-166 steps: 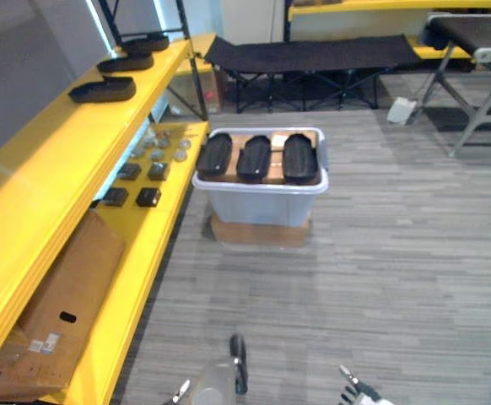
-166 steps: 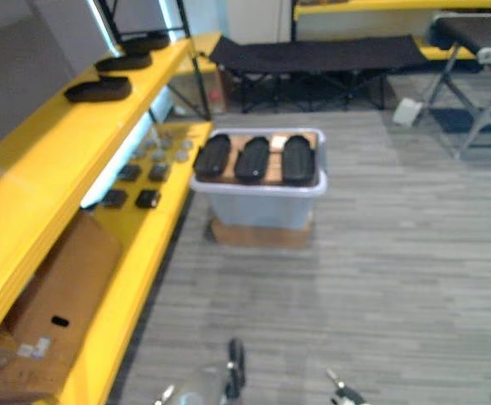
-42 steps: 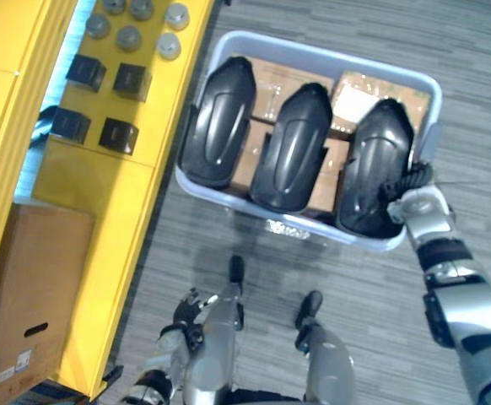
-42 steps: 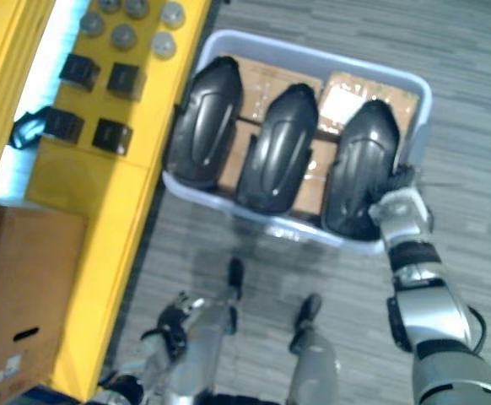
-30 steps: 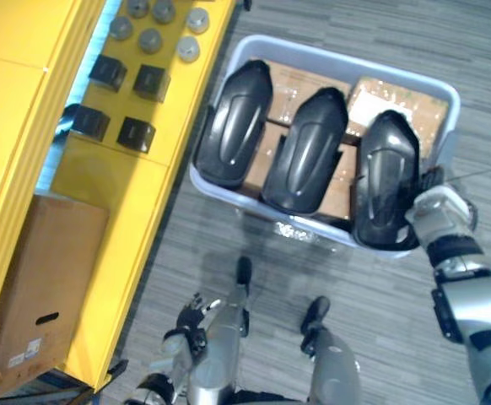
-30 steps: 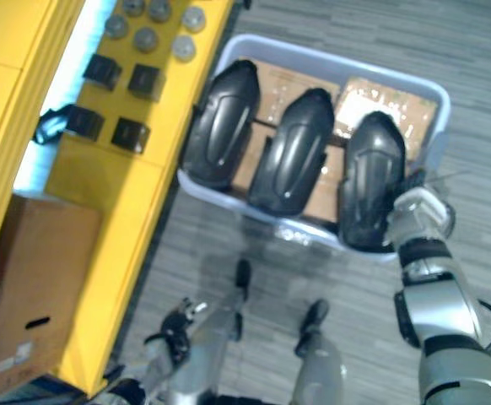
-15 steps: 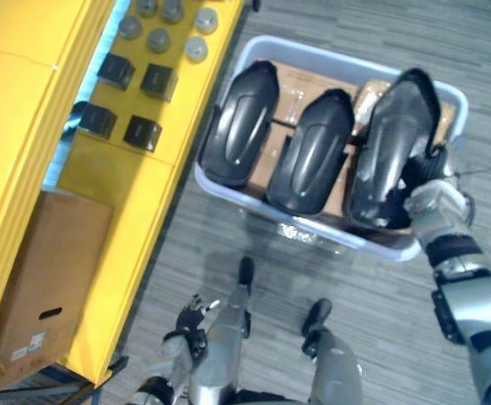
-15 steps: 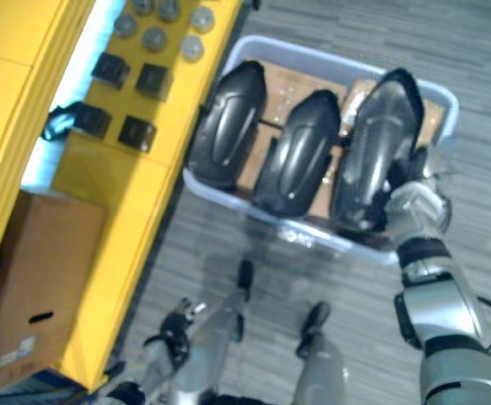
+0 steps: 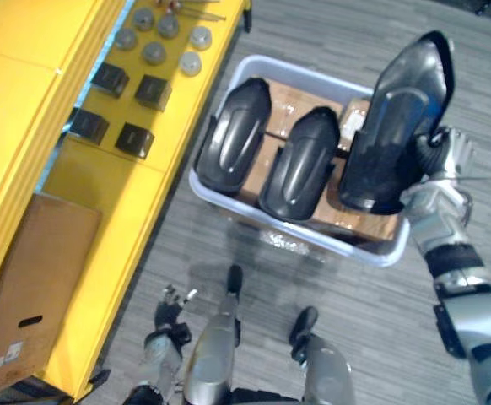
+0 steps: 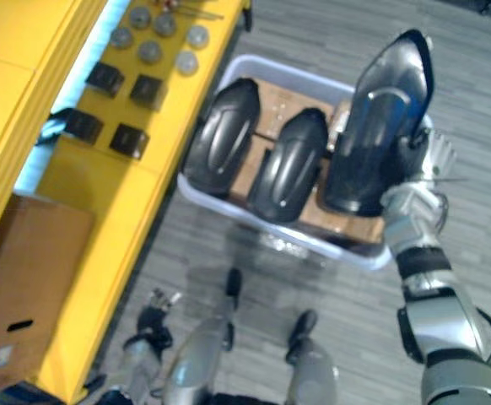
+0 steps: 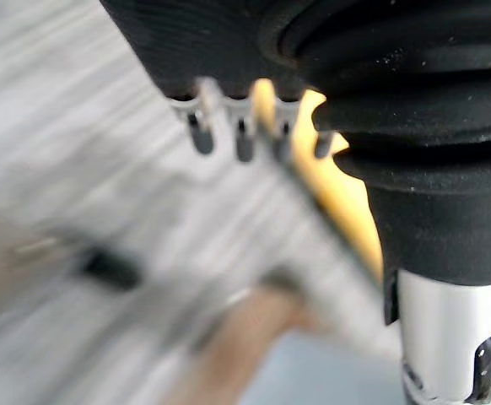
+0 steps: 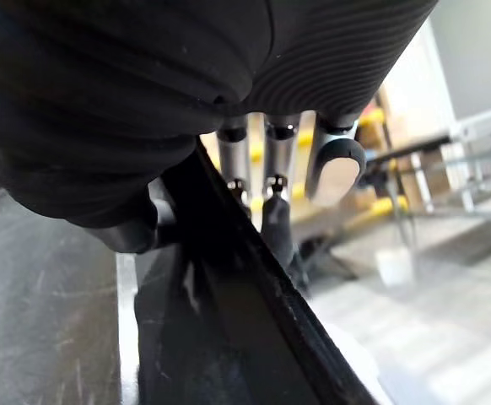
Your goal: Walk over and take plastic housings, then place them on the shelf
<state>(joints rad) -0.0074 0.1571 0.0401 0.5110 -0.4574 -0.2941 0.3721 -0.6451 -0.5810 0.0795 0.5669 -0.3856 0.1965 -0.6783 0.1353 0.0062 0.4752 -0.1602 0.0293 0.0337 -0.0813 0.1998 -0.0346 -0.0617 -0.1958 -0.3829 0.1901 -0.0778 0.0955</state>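
Observation:
My right hand point(image 9: 438, 173) is shut on the edge of a long black plastic housing point(image 9: 397, 126) and holds it tilted up above the right end of a pale plastic bin point(image 9: 372, 253). In the right wrist view its fingers point(image 12: 272, 215) curl over the housing's rim point(image 12: 60, 278). Two more black housings point(image 9: 233, 137) point(image 9: 300, 164) lie side by side in the bin on brown cardboard. My left hand point(image 9: 168, 304) hangs low at the left with straight fingers point(image 11: 241, 139), holding nothing.
A yellow shelf point(image 9: 119, 190) runs along the left, close beside the bin. On it lie small black boxes point(image 9: 110, 80) and several grey round caps point(image 9: 157, 38). A cardboard box point(image 9: 26, 287) sits on it. Grey plank floor spreads to the right.
My right hand has raised the right-most housing out of the bin and tipped it up on end. The other two housings have stayed in place. The left hand still hangs.

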